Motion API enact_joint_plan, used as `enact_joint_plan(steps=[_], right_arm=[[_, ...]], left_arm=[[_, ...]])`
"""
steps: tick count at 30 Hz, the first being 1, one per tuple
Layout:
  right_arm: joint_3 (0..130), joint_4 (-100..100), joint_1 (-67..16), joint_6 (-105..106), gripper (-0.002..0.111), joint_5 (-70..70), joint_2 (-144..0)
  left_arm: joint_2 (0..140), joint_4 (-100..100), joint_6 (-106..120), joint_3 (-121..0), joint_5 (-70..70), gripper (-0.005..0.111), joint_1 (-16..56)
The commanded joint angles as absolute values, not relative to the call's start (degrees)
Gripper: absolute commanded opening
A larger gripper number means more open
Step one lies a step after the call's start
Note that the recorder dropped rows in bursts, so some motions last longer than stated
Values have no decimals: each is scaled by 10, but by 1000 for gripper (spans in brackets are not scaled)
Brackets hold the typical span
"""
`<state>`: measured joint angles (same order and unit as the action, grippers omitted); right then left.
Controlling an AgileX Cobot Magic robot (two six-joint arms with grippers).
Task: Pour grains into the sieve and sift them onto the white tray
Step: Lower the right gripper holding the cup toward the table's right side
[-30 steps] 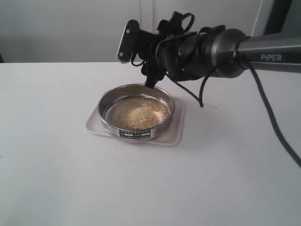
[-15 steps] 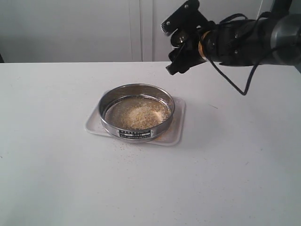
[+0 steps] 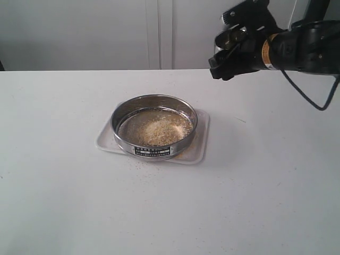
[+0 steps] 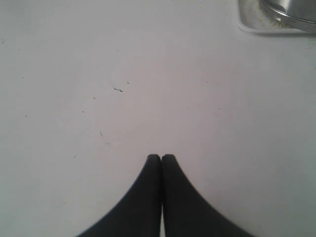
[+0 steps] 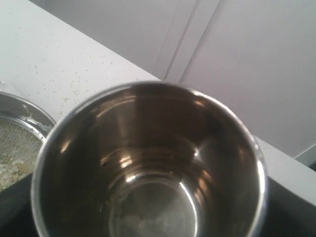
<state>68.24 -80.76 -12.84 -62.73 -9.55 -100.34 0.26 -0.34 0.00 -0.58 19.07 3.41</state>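
The sieve (image 3: 123, 139), a shallow steel ring with a side label, rests on the white tray (image 3: 197, 153). A bed of golden and pale grains (image 3: 156, 128) lies on its mesh. My right gripper (image 3: 229, 52) hangs high at the back right, well away from the sieve, shut on a small steel cup (image 5: 148, 163). The cup's inside looks nearly empty in the right wrist view, where the sieve's edge (image 5: 22, 112) and some grains (image 5: 10, 153) also show. My left gripper (image 4: 161, 157) is shut on nothing over bare table, with the tray corner (image 4: 247, 27) and the sieve wall (image 4: 291, 12) far off.
Loose grains (image 5: 64, 84) are scattered on the white table behind the sieve, and a few (image 3: 139, 162) lie in front of the tray. A pale wall with panel seams (image 3: 159, 32) stands behind the table's back edge.
My right arm has carried the cup from above the sieve's far rim to the right. The sieve, tray and grains have stayed put.
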Motion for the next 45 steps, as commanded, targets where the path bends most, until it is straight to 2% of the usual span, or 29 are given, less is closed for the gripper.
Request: enact_joint_plan(steps=[1,9,13,21,28,45], right_arm=[[657,-792,-95,-632,0,-137,-981],[613,-740,-39,-624,0,-228,-972],[586,-663,-23,-553,0,-270,-972],[553,-576,-15,-494,0,-282,-978],[506,-449,-10,-426,0,-379,-1018],[497,-381,-10,-295,0,-417,-1118]], left_arm=[[0,-10,0,0,192,0,34],[0,-10,0,0,192,0,34],[0,-10,0,0,192,0,34],[0,-10,0,0,192,0,34],[0,-10,0,0,192,0,34],[0,-10,0,0,192,0,34]])
